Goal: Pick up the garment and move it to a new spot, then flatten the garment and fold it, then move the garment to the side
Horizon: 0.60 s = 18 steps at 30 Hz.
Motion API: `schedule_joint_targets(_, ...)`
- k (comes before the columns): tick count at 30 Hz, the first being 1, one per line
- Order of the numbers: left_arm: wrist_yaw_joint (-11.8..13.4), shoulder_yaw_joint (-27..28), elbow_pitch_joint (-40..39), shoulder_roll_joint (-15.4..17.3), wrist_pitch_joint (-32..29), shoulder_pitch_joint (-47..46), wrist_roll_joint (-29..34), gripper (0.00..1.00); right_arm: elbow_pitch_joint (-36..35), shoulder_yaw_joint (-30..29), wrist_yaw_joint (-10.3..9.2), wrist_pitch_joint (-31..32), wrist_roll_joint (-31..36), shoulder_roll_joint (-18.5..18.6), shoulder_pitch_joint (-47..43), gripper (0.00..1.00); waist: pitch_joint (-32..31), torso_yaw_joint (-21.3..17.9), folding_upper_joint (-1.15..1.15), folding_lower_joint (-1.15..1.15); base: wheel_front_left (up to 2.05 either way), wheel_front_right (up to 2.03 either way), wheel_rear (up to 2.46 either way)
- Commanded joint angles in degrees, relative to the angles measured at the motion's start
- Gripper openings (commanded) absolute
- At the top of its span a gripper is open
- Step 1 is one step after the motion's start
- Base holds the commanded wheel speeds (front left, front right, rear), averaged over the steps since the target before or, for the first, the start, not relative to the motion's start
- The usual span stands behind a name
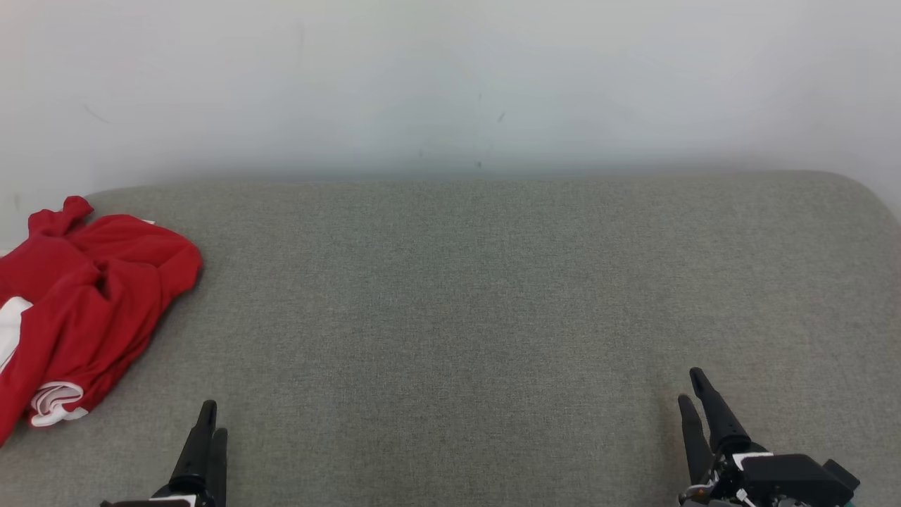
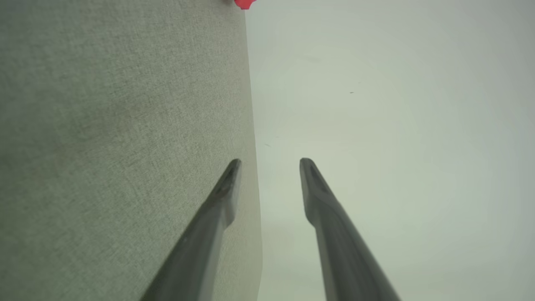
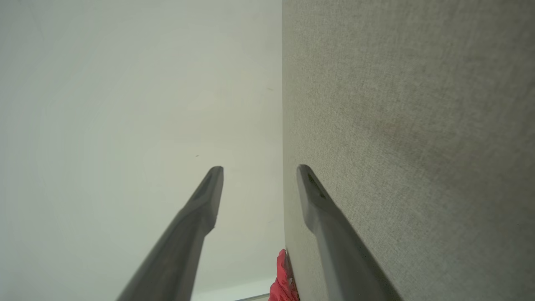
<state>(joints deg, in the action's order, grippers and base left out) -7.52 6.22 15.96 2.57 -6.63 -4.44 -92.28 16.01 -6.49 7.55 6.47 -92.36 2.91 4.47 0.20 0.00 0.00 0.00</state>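
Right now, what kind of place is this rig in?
Likely a lab or test setup: a grey fabric-covered surface against a bare pale wall, with one crumpled red garment on it.

Lettering, labels, brands, numerals, signs: none legible. White patches on the crumpled red-and-white fabric garment (image 1: 91,282) carry no print that can be read.

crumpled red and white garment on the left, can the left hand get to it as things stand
Probably yes: the red and white garment lies on the grey fabric surface just left of the open left hand, nothing between them.
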Motion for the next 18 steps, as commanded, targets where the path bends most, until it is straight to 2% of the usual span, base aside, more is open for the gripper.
schedule_joint_targets(1, -0.01, -0.08, -0.76, 0.10, 0.32, -0.55, 0.07, 1.00, -0.73, 0.17, 0.00, -0.26, 0.12, 0.03, 0.57, 1.00, 0.01, 0.00, 0.00, 0.00, 0.00, 0.00, 0.00)
schedule_joint_targets(10, -0.01, -0.66, -2.66, 0.14, 2.97, -0.15, 3.09, 1.00, -2.19, 1.84, -0.01, -2.91, 2.93, 0.03, 0.21, 1.00, 0.11, -0.04, 0.00, 0.00, 0.00, 0.00, 0.00)
schedule_joint_targets(18, 0.00, -0.76, -4.04, 0.17, 5.09, 0.09, 10.04, 1.00, -3.81, 3.15, -0.02, -5.02, 10.68, 0.03, -0.05, 1.00, 0.19, -0.05, 0.00, 0.00, 0.00, 0.00, 0.00)
